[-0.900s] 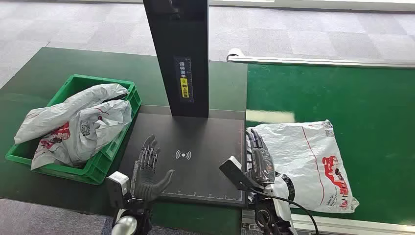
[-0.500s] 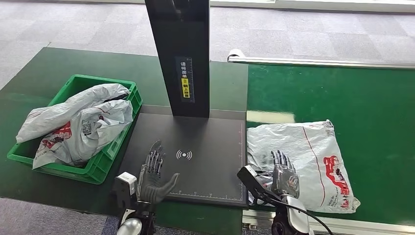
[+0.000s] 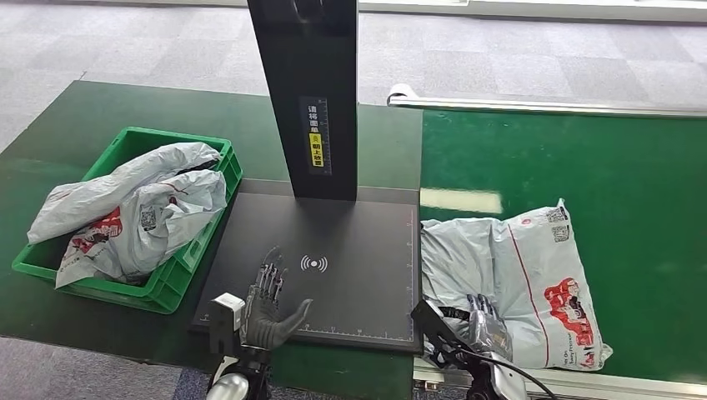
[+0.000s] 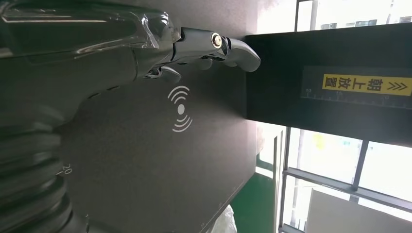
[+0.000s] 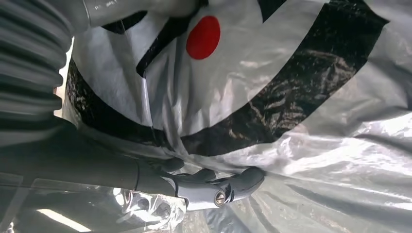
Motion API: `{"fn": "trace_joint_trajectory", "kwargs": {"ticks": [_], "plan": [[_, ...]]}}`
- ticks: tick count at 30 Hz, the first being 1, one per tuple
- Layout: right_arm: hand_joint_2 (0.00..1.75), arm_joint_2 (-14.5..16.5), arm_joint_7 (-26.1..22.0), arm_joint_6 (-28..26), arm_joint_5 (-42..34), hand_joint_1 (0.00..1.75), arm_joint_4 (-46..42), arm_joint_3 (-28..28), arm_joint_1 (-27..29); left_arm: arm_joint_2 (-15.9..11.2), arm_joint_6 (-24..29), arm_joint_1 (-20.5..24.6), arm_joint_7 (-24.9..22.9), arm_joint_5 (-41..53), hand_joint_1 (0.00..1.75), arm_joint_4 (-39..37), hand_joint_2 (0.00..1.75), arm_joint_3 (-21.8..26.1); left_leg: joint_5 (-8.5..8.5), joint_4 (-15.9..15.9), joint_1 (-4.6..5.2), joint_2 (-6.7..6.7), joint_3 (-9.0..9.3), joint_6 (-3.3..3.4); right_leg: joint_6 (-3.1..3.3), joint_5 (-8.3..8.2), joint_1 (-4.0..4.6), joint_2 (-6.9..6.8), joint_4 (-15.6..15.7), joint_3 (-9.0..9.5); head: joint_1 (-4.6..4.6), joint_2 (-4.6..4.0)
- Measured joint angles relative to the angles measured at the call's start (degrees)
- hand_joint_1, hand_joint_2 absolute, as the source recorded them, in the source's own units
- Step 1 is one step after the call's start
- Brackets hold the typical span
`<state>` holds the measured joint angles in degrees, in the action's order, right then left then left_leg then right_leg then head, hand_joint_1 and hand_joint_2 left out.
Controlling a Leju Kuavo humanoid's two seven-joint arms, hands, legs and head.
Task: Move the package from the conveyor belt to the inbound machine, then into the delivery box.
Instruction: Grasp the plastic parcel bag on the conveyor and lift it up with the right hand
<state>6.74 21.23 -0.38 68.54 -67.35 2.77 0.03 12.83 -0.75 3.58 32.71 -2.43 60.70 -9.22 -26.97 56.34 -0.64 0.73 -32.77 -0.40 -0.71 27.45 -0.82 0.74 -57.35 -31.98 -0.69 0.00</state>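
You're barely started: the package (image 3: 534,283) is lying on the conveyor belt (image 3: 600,167) at lower right, your right hand (image 3: 486,318) pressing its near edge, grip unclear. Your left hand (image 3: 268,307) is hovering spread, empty, over the inbound machine (image 3: 350,250); the delivery box (image 3: 179,271) waits left.

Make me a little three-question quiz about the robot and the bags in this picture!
1. True or false: the package on the green conveyor belt is already lying on the black scanner plate.
2. Which hand rests on the package: A) left hand B) right hand?
3. What colour is the crate that holds the other bags?

Key: 1. False, it lies on the belt beside the plate. 2. B; the left hand hovers open over the plate. 3. Green.
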Motion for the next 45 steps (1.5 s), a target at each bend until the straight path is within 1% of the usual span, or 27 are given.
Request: {"fn": "trace_joint_trajectory", "kwargs": {"ticks": [2, 7, 14, 17, 21, 25, 27, 29, 34, 36, 38, 39, 40, 41, 43, 45], "plan": [[1.75, 0.00, -0.88, 0.10, -1.17, 1.75, 1.29, -0.39, -0.65, 0.00, 0.20, 0.22, -0.04, -0.08, 0.00, -0.45, 1.75, -0.02, -0.03, 0.00, 0.01, -0.01, 0.10, 0.04, -0.02, 0.01, -0.01, 0.00, 0.01, 0.09, 0.00, 0.00], [1.75, -0.02, -3.14, -1.82, -4.08, 1.75, 4.38, -1.00, -2.78, 0.00, 0.85, 0.61, -0.04, -0.63, 0.00, -1.35, 1.75, -0.14, -0.06, 0.00, 0.02, -0.06, 0.39, 0.07, -0.03, 0.02, -0.02, 0.06, 0.01, 0.29, 0.01, 0.00], [1.75, -0.07, -3.44, -3.99, -5.90, 1.75, 5.15, -1.00, -4.03, 0.00, 1.07, 0.66, 0.02, -0.93, 0.00, -1.80, 1.75, -0.17, -0.05, 0.00, 0.02, -0.06, 0.48, 0.07, -0.03, 0.02, -0.01, 0.06, 0.01, 0.43, 0.01, 0.00], [1.75, -0.07, -3.55, -6.48, -6.27, 1.75, 4.05, -0.98, -3.56, -0.02, 1.24, 0.63, 0.10, -1.02, 0.00, -1.81, 1.75, -0.08, -0.05, 0.01, 0.02, -0.01, 0.43, 0.08, -0.04, 0.03, -0.02, 0.03, 0.01, 0.42, 0.01, 0.00], [1.75, -0.25, -2.66, -9.37, -5.60, 1.75, -2.85, -0.98, -0.32, -0.26, 1.83, 0.19, 0.15, -1.16, 0.00, -1.44, 1.75, 0.11, -0.05, 0.01, 0.06, 0.07, 0.20, 0.08, -0.07, 0.04, -0.06, -0.03, 0.01, 0.24, 0.00, 0.00], [1.75, -0.80, -1.99, -10.36, -5.29, 1.75, -10.89, -1.07, 2.19, -0.51, 2.01, -0.35, 0.16, -1.37, 0.00, -0.59, 1.75, 0.32, -0.06, 0.01, 0.07, 0.01, 0.09, 0.09, -0.07, 0.04, -0.07, 0.00, 0.00, 0.10, 0.00, 0.00], [1.75, -0.95, -1.91, -10.50, -5.29, 1.75, -13.24, -1.09, 2.93, -0.54, 2.02, -0.49, 0.16, -1.55, 0.00, -0.33, 1.75, 0.41, -0.07, 0.01, 0.07, 0.01, 0.08, 0.09, -0.07, 0.04, -0.07, 0.00, 0.01, 0.09, 0.00, 0.00], [1.75, -1.07, -2.30, -11.81, -5.23, 1.75, -14.85, -1.09, 3.57, -0.55, 2.02, -0.57, 0.28, -1.66, 0.00, -0.19, 1.75, 0.54, -0.07, 0.01, 0.07, 0.01, 0.08, 0.09, -0.07, 0.04, -0.07, 0.00, 0.01, 0.08, -0.01, 0.00], [1.75, -1.92, -5.40, -20.44, -5.38, 1.75, -21.92, -1.95, 5.76, -0.54, 1.97, -1.10, 1.40, -0.79, 0.00, 0.53, 1.75, 1.31, -0.07, 0.01, 0.07, 0.02, 0.07, 0.10, -0.07, 0.04, -0.08, 0.00, 0.01, 0.08, 0.00, 0.00], [1.75, -2.21, -7.83, -23.51, -5.85, 1.75, -26.10, -2.97, 6.70, -0.54, 1.91, -1.46, 1.93, -0.27, 0.00, 1.09, 1.75, 1.72, -0.07, 0.01, 0.08, 0.00, 0.06, 0.10, -0.07, 0.04, -0.08, 0.01, 0.00, 0.07, 0.00, 0.00], [1.75, -2.38, -11.19, -24.70, -7.77, 1.75, -29.74, -3.69, 7.01, -0.55, 1.87, -1.68, 2.33, 0.19, 0.00, 1.80, 1.75, 2.19, -0.08, 0.01, 0.08, -0.03, 0.03, 0.10, -0.07, 0.04, -0.08, 0.03, 0.00, 0.07, -0.01, 0.00], [1.75, -2.49, -13.11, -23.79, -9.98, 1.75, -31.05, -3.75, 6.66, -0.58, 1.85, -1.69, 2.49, 0.41, 0.00, 2.21, 1.75, 2.45, -0.08, 0.01, 0.08, -0.05, 0.02, 0.10, -0.07, 0.04, -0.08, 0.05, 0.00, 0.07, -0.01, 0.00], [1.75, -2.69, -15.14, -21.60, -13.22, 1.75, -31.94, -3.58, 5.93, -0.63, 1.84, -1.67, 2.63, 0.58, 0.00, 2.68, 1.75, 2.76, -0.08, 0.00, 0.08, -0.07, 0.01, 0.10, -0.07, 0.03, -0.08, 0.06, 0.00, 0.08, -0.01, 0.00], [1.75, -2.94, -17.15, -18.18, -17.34, 1.75, -32.38, -3.18, 4.81, -0.72, 1.84, -1.64, 2.75, 0.75, 0.00, 3.22, 1.75, 3.10, -0.07, 0.00, 0.08, -0.09, 0.02, 0.10, -0.07, 0.03, -0.07, 0.08, 0.00, 0.09, -0.01, 0.00], [1.75, -3.48, -20.62, -9.68, -26.25, 1.75, -31.81, -1.60, 1.79, -0.93, 1.78, -1.50, 2.88, 1.03, 0.00, 4.29, 1.75, 3.88, -0.03, 0.00, 0.07, -0.12, 0.07, 0.12, -0.06, 0.01, -0.07, 0.11, 0.00, 0.11, -0.01, 0.00], [1.75, -3.94, -23.06, -2.73, -32.62, 1.75, -29.28, 0.63, -1.83, -1.22, 1.56, -1.25, 2.89, 1.16, 0.00, 5.17, 1.75, 4.73, 0.04, 0.00, 0.07, -0.09, 0.11, 0.14, -0.08, -0.02, -0.06, 0.09, 0.00, 0.13, -0.01, 0.00]]}}
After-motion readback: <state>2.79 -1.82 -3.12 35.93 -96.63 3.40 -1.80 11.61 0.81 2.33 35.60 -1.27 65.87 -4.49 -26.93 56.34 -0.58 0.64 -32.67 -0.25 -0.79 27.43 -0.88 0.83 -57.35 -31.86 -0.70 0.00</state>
